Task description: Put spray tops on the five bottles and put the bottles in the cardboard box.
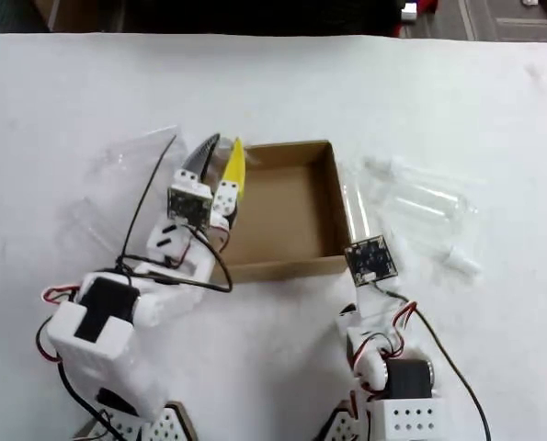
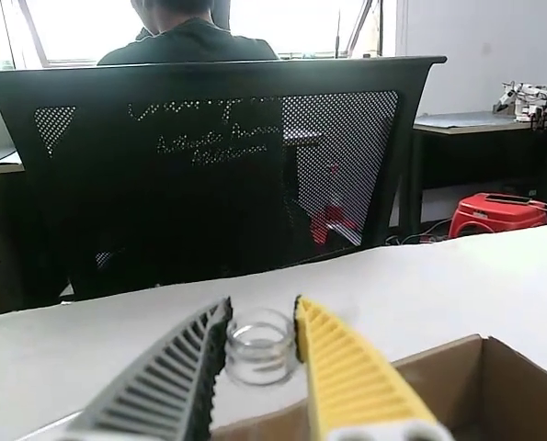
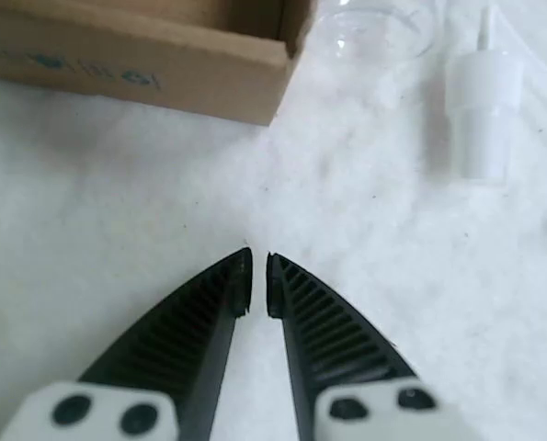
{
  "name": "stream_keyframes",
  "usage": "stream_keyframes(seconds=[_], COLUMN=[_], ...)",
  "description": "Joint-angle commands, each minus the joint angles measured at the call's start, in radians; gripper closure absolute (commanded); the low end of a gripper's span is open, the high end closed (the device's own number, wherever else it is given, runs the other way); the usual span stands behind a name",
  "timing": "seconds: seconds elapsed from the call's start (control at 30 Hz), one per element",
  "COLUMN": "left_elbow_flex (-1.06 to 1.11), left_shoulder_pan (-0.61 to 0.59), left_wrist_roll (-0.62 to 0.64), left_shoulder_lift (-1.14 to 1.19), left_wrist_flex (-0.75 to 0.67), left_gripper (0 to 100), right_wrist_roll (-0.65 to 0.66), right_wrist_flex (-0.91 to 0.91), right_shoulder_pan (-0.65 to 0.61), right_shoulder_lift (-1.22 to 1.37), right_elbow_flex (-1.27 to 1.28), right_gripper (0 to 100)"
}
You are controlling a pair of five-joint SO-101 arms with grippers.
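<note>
A clear bottle (image 2: 261, 345) without a spray top sits between the grey and yellow fingers of my left gripper (image 2: 262, 310), which is shut on its neck. In the high view the left gripper (image 1: 225, 144) hangs over the left wall of the open cardboard box (image 1: 333, 197). My right gripper (image 3: 258, 264) has black fingers, shut with nothing in them, low over the table just in front of the box's front right corner (image 3: 278, 87). A white spray top (image 3: 483, 110) and another clear bottle (image 3: 374, 28) lie beyond it.
To the right of the box lie more clear bottles (image 1: 415, 197) and a spray top (image 1: 463, 264). Faint clear bottles (image 1: 126, 161) rest to the left of the box. Beyond the table's far edge stands a black mesh chair (image 2: 218, 175).
</note>
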Motion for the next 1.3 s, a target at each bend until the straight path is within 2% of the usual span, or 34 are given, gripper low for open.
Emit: stream_keyframes(seconds=[0.0,0.1,0.47,0.63,0.7,0.83,1.1,1.27], left_elbow_flex=[-0.025,-0.025,-0.025,0.025,0.048,0.051,0.044,-0.094], left_shoulder_pan=[0.004,0.007,0.010,0.007,0.008,0.004,0.007,0.001], left_wrist_roll=[-0.005,-0.005,-0.005,-0.005,-0.005,0.006,0.132,0.132], left_shoulder_lift=[-0.010,-0.010,-0.018,-0.145,-0.225,-0.410,-0.915,-1.218], left_wrist_flex=[0.034,0.034,0.026,0.037,0.083,0.327,0.844,1.303], left_gripper=[87,82,84,84,84,84,84,84], right_wrist_roll=[0.005,0.005,0.005,0.005,0.005,0.005,0.005,0.005], right_wrist_flex=[0.007,0.007,0.007,0.007,0.007,0.007,0.007,0.007], right_shoulder_pan=[0.007,0.007,0.005,0.004,0.004,0.004,0.008,0.008], right_shoulder_lift=[-0.002,-0.002,-0.002,-0.002,-0.002,-0.002,-0.002,-0.002], right_elbow_flex=[0.009,0.009,0.009,0.009,0.009,0.009,0.009,0.009], right_gripper=[98.2,98.2,98.2,98.2,98.2,98.2,98.2,98.2])
